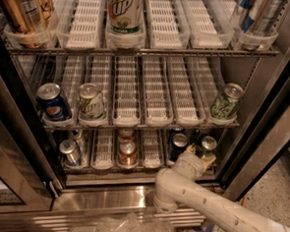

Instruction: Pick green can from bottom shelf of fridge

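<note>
The green can [207,144], dark green with a silver top, stands at the front right of the bottom shelf [103,155], a shadowed wire rack with white slotted trays in the fridge [105,200]. My gripper [200,155] is at the end of the white arm that reaches in over the steel sill. It sits right in front of the green can, at its lower side, and hides the can's lower part. A dark can [178,142] stands just left of the green can.
The bottom shelf also holds two brown cans [128,152] and a silver can [70,153]. On the middle rack are a blue can [53,102], a pale green-and-white can [90,102] and a green can [225,101]. The dark door frame [262,135] is close on the right. Crumpled plastic [128,228] lies below the sill.
</note>
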`<control>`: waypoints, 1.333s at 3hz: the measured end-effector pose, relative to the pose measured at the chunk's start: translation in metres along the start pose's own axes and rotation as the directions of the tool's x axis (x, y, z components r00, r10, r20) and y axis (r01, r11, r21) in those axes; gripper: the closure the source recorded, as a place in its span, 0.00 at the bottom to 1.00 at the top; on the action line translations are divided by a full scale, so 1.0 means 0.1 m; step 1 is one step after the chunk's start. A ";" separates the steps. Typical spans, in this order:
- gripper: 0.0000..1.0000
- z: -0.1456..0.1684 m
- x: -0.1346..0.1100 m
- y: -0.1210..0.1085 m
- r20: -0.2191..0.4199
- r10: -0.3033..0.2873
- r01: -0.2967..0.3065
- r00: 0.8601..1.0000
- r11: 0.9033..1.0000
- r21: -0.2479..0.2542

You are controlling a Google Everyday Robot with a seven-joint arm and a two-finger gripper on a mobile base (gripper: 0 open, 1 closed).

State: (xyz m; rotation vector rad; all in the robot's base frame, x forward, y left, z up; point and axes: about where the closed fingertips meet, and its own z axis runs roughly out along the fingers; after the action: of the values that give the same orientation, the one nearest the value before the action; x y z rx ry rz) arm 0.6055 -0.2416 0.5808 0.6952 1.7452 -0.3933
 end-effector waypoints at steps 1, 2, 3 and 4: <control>1.00 -0.11 -0.07 -0.01 0.057 0.010 -0.008 0.998 1.000 -0.022; 1.00 -0.22 -0.17 -0.04 0.095 0.060 -0.055 0.994 0.997 -0.054; 1.00 -0.22 -0.16 0.00 0.104 0.050 -0.043 0.993 0.997 -0.068; 1.00 -0.32 -0.26 -0.05 0.172 0.037 -0.023 0.984 0.996 -0.084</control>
State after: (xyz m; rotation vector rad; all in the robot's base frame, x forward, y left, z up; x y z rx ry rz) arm 0.5825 -0.2324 0.6141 0.6090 1.5755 -0.3490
